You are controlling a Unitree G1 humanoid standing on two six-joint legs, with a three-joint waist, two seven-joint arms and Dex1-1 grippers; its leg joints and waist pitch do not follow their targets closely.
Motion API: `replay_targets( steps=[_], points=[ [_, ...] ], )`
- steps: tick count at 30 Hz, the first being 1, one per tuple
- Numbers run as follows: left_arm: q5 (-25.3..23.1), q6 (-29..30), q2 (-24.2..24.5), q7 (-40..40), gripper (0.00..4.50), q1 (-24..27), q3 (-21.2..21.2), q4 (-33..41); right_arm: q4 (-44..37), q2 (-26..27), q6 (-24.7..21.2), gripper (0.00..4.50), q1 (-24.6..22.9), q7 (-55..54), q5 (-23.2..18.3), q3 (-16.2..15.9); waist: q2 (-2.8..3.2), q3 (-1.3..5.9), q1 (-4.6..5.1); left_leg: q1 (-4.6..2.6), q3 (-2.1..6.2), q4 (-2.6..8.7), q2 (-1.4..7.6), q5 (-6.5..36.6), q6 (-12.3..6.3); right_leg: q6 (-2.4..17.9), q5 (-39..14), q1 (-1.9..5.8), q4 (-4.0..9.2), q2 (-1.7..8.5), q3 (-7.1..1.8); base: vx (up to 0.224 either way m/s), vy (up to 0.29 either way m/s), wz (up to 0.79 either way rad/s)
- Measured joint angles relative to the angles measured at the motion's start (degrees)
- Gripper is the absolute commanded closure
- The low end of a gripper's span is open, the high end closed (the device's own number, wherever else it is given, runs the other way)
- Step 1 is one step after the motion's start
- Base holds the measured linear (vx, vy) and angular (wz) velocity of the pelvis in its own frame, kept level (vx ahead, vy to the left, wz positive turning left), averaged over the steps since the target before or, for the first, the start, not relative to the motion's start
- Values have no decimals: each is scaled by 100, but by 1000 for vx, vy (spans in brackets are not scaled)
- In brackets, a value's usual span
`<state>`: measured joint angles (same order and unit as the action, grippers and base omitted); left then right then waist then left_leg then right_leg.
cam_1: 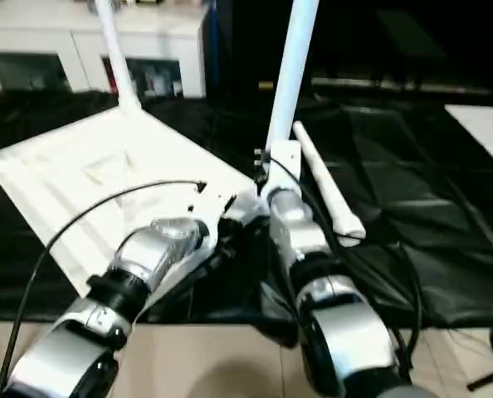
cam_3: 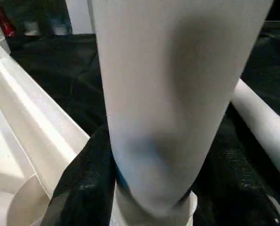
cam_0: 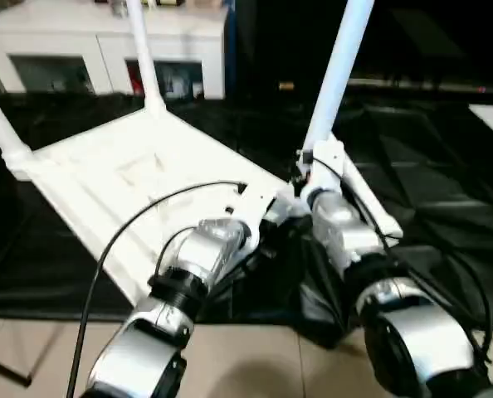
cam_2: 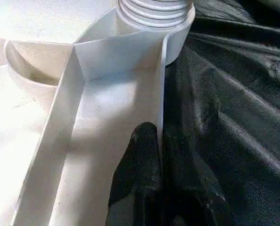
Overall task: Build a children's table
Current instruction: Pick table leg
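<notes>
Black sheeting [cam_0: 429,157] covers the raised work table where the work lies, with pale tiles [cam_0: 255,356] nearer the robot and a white glass-door cabinet [cam_0: 105,50] at the back. On the sheeting the table top [cam_0: 139,186] lies underside up, ribs showing, tilted with its near edge toward the arms. Three legs stand in its corner sockets: one [cam_0: 145,58] at the far corner, one [cam_0: 2,128] cut off at the picture's left edge, and one [cam_0: 339,70] at the corner right beside the right gripper [cam_3: 149,188]. That gripper's black fingers [cam_3: 78,188] sit on either side of this leg just above its socket, closed on it; the leg's upper end runs out of the picture. The fourth leg [cam_1: 325,186] lies loose on the sheeting just right of the right gripper. The left gripper [cam_2: 161,183] is pinched narrowly on the thin edge wall of the top, a short way along from the socket that holds the gripped leg [cam_2: 156,9]. From the head both grippers' fingers are mostly hidden behind the silver forearms and cables.
</notes>
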<state>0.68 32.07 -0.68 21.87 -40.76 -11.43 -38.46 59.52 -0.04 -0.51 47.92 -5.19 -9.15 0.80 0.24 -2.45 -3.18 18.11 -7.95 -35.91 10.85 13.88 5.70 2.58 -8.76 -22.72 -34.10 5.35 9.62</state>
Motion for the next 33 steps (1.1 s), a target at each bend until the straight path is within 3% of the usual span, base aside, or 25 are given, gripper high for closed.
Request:
replay_targets(
  steps=[10,12,16,24,27,28,33],
  points=[
    [48,-1,271,9,450,3,-1,114,234,82,207,262,187,481,83,101,9,-7,145,30,-13,30,15,0,1,1,0,-38,21,-4,20,0,0,0],
    [50,-1,291,25,450,6,-1,139,249,76,246,206,191,580,80,120,10,-7,150,39,-14,31,16,-1,1,1,0,-43,23,-4,22,0,0,0],
    [11,-8,549,31,450,28,3,291,379,177,258,171,79,899,69,139,11,-11,221,90,-9,30,20,-1,1,35,23,-95,17,-6,22,0,0,0],
    [-51,-17,913,324,450,191,-27,909,385,82,54,99,-91,1235,82,137,18,-16,121,304,-16,2,28,-21,-43,136,40,-338,-61,-8,15,0,0,0],
    [-61,-16,969,368,450,269,-76,1054,304,29,68,84,-106,1393,77,157,19,-17,81,298,-28,-8,37,-18,-53,156,23,-340,-84,-9,20,0,0,0],
    [-61,-15,978,374,450,277,-82,1070,268,22,57,122,-132,1401,70,176,20,-17,73,296,-29,-10,40,-21,-54,156,23,-340,-86,-10,21,0,0,0],
    [-58,92,1015,402,450,375,-71,1332,-168,155,-192,144,-316,1367,-126,332,23,-19,63,287,-36,-12,59,-36,-38,155,31,-334,-89,-22,22,0,0,0]
  ],
)
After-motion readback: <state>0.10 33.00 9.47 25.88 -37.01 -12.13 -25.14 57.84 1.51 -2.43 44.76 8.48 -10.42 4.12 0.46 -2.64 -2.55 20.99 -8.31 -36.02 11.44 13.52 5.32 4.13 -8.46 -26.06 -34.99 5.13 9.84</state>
